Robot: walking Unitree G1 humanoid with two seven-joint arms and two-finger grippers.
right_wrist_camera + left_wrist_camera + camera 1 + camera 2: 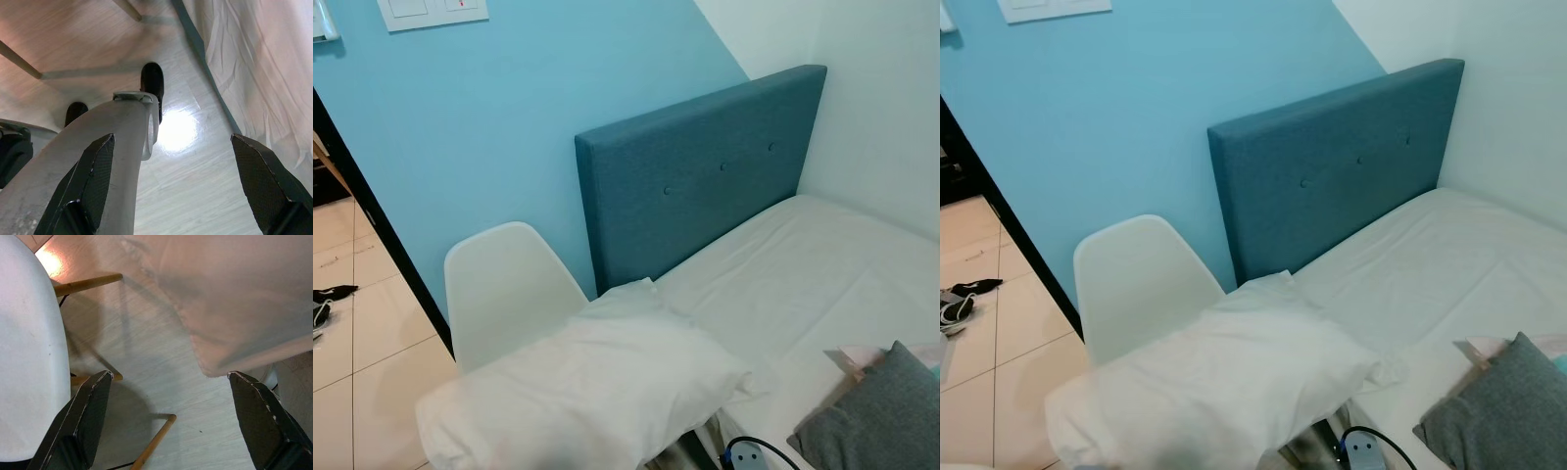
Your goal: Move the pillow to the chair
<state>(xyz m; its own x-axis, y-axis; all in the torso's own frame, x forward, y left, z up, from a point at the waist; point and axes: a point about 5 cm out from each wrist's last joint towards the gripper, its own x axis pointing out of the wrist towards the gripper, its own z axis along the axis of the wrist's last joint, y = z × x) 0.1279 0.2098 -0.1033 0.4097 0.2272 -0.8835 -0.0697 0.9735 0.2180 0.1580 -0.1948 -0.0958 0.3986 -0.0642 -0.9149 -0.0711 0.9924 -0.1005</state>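
A large white pillow [587, 387] lies across the seat of the white shell chair [504, 284], its right end reaching over to the bed's edge. The chair stands against the blue wall, beside the headboard. My left gripper [169, 377] hangs open below, with nothing between its fingers; the chair's white seat edge [27, 357] is on one side of it and a pillow corner [234, 308] is above the floor. My right gripper [172, 139] is open and holds nothing, high over the floor beside the hanging bed sheet [264, 63].
A bed with a white sheet [803, 274] and a blue padded headboard [695, 171] fills the right. A grey cushion [876, 416] lies at its near corner. A black cable with a blue plug [744, 452] sits below. Tiled floor with shoes [328, 299] lies left. A silver post [98, 156] and black wheels [152, 83] stand near my right gripper.
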